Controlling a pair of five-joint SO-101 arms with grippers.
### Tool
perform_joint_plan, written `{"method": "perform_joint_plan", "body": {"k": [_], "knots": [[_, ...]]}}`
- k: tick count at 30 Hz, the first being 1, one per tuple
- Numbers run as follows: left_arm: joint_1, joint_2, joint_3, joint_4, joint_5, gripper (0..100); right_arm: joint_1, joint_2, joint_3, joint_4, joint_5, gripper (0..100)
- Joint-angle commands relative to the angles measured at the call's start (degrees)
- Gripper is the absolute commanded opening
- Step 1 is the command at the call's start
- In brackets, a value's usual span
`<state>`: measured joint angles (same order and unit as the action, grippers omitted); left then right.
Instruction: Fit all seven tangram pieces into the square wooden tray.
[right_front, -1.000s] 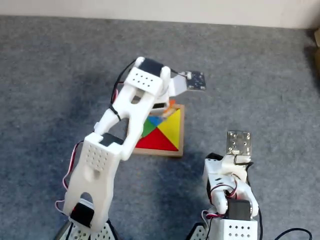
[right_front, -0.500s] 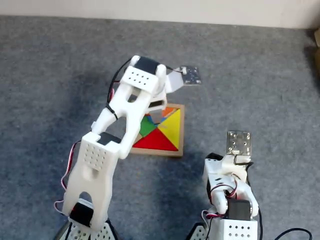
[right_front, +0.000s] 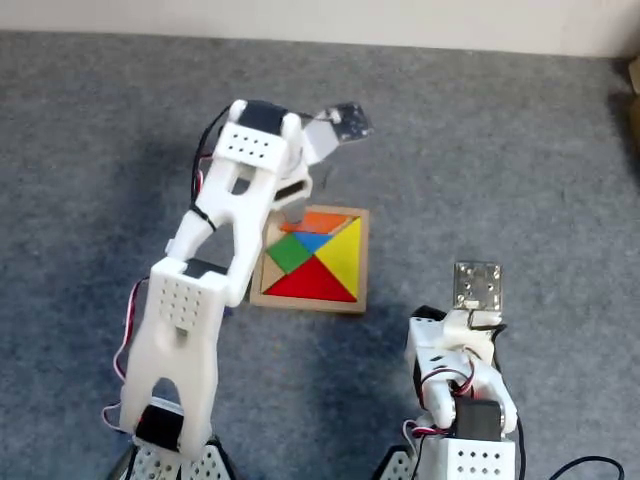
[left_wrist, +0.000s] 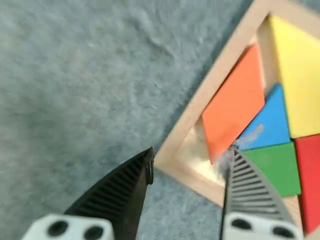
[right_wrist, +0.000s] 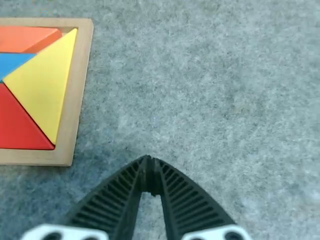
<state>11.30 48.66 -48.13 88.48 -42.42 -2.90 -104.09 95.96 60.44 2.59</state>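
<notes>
The square wooden tray lies mid-table holding orange, blue, green, yellow and red pieces. My left gripper hangs open over the tray's far left corner, one finger outside the rim, the other above the orange piece; nothing is between its fingers. Bare wood shows in that corner beside the orange piece. My right gripper is shut and empty over the carpet, to the right of the tray.
Grey carpet covers the table around the tray. The right arm's base sits at the front right, the left arm's base at the front left. A pale wall strip runs along the far edge.
The left arm has moved slightly left and back over the tray, uncovering the orange piece, which now lies in the tray's far side. The right arm has not moved.
</notes>
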Motion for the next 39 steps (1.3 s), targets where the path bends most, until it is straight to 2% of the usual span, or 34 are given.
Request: {"method": "perform_joint_plan", "body": {"k": [1,10,16,21,34,39], "knots": [[-0.9,1.5,-2.3,-1.6,0.9,22,0.7,-0.3,5.8,-1.9,-0.5,0.5],[-0.1,4.4,-2.3,-2.3,1.1,22,0.7,-0.3,5.8,-1.9,-0.5,0.5],[1.3,2.9,-4.7,-2.2,5.8,22,0.7,-0.3,5.8,-1.9,-0.5,0.5],[1.5,1.1,-8.5,2.1,5.8,22,0.7,-0.3,5.8,-1.9,-0.5,0.5],[-4.4,2.6,-10.9,2.5,5.5,22,0.7,-0.3,5.8,-1.9,-0.5,0.5],[-5.0,6.6,-11.5,-0.2,5.5,22,0.7,-0.3,5.8,-1.9,-0.5,0.5]]}}
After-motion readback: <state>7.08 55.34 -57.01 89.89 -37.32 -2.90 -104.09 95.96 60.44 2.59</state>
